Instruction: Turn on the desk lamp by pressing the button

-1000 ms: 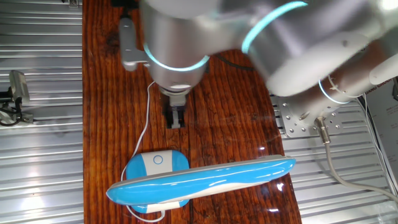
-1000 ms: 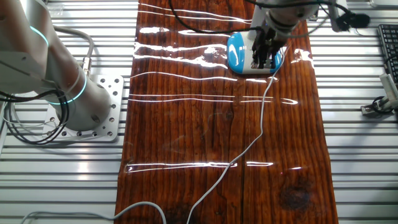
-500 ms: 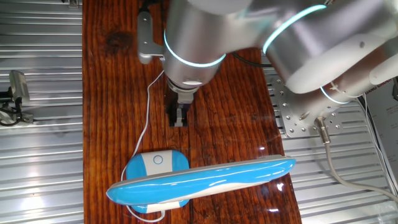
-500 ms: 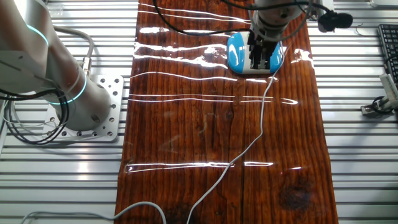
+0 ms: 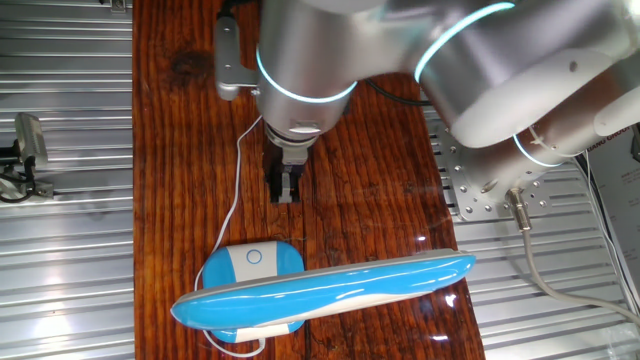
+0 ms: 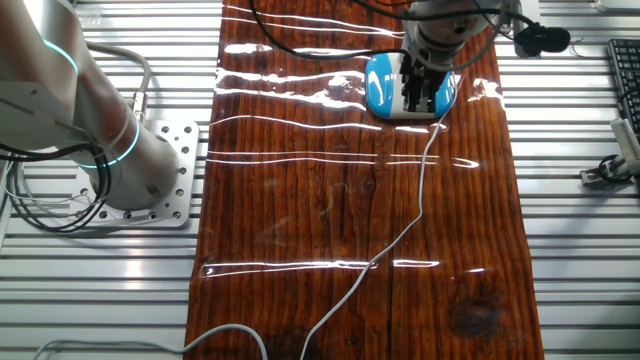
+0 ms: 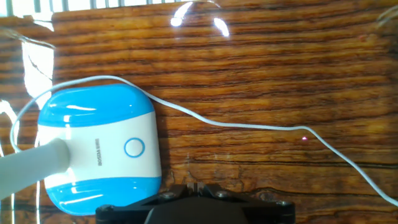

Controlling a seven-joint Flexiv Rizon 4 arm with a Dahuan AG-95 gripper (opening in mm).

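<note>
One fixed view shows the desk lamp (image 5: 320,290) at the near end of the wooden table (image 5: 380,200), its long blue-and-white head lying across the rounded base. The shell looks like glossy, slippery plastic, likely light, so a sideways shove could slide it; I judge a straight downward push on the round button (image 5: 254,257) is the right contact, not a grasp. The gripper (image 5: 286,190) hangs above bare wood, a little apart from the base, holding nothing.

The other fixed view puts the gripper (image 6: 417,95) in front of the lamp base; whether the fingers are parted or closed I cannot tell.

The hand view shows the base at lower left with the ring-shaped button (image 7: 134,148) on its white panel, and the thin white cord (image 7: 261,127) trailing across the wood. The fingertips are out of sight here.
</note>
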